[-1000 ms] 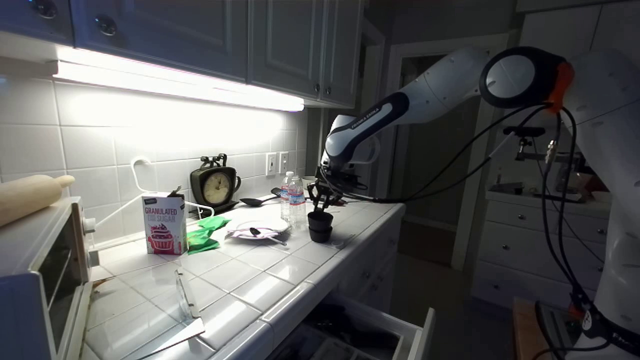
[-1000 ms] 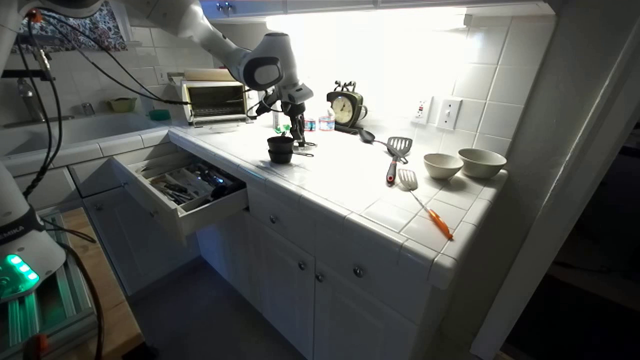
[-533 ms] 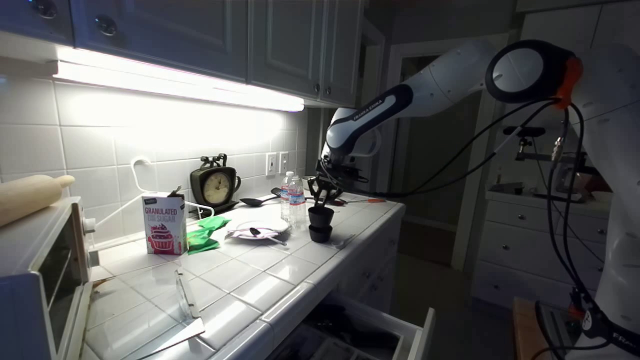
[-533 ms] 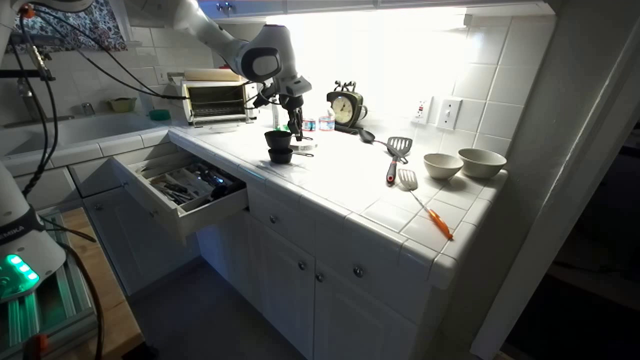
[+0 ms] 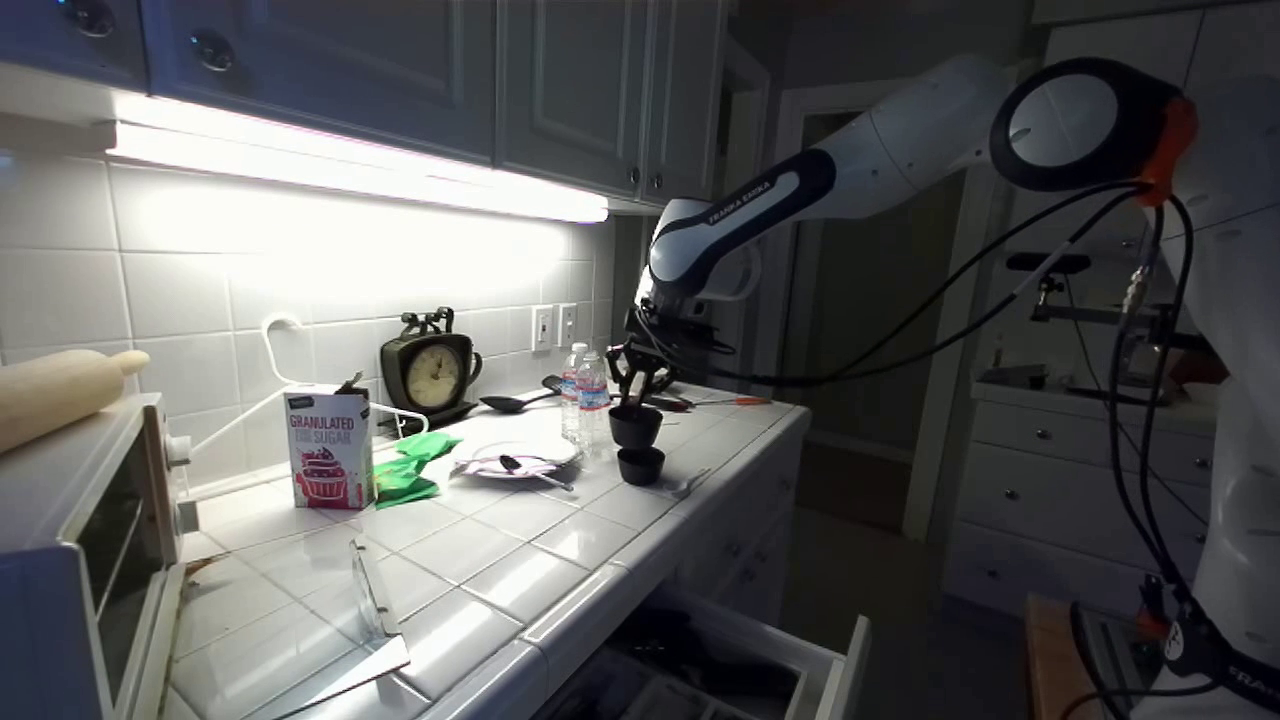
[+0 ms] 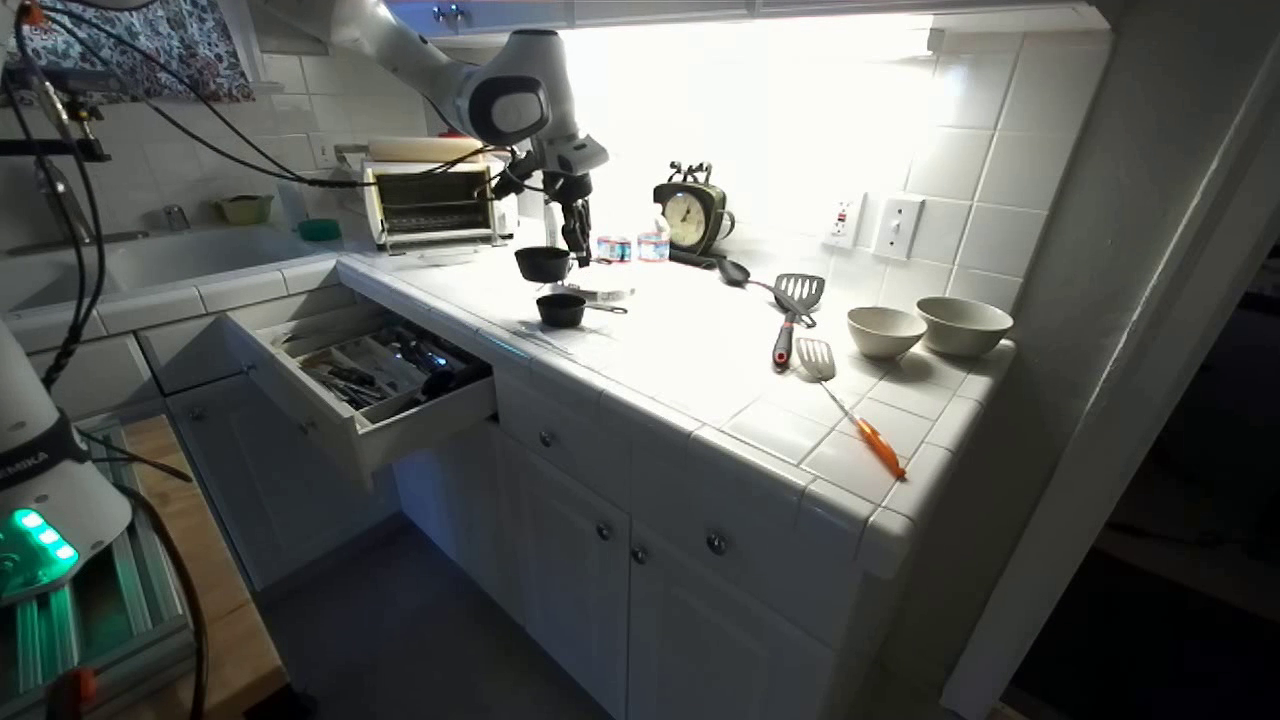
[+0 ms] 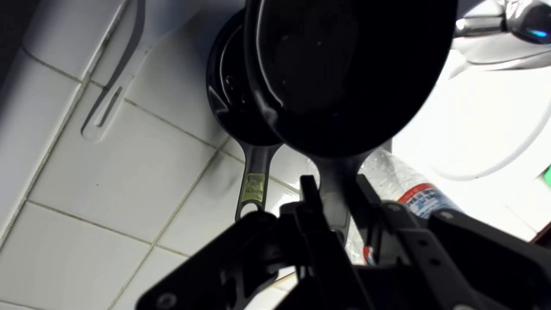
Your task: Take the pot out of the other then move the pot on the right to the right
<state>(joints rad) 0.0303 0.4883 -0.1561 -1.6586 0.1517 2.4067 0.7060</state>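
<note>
A small round black pot (image 6: 543,264) is held in the air above the white tiled counter (image 6: 780,430) by its flat handle, which is clamped between the 2 dark fingers (image 7: 310,189) of the black robotic gripper (image 7: 335,185). In an exterior view a gap is seen between the held pot and the lower round black pot (image 6: 561,311), which is supported upright on the counter. In the wrist view the lower pot is partly covered by the held pot, and a yellowish label (image 7: 254,187) is shown on the lower pot's handle. 2 clear plastic water bottles (image 5: 594,405) with red-and-blue bands are placed near a round white plate (image 5: 482,468). A dark clock (image 5: 436,376) with a pale round dial is set near the pale tiled wall (image 5: 60,295). A white-and-pink cardboard sugar carton (image 5: 330,450) is set just beside a crumpled green bag (image 5: 410,475). 2 round beige bowls (image 6: 886,333) are grouped near an orange-handled slotted spatula (image 6: 880,447). Below the counter top, cutlery (image 6: 345,382) is contained in an open white drawer (image 6: 430,432).
</note>
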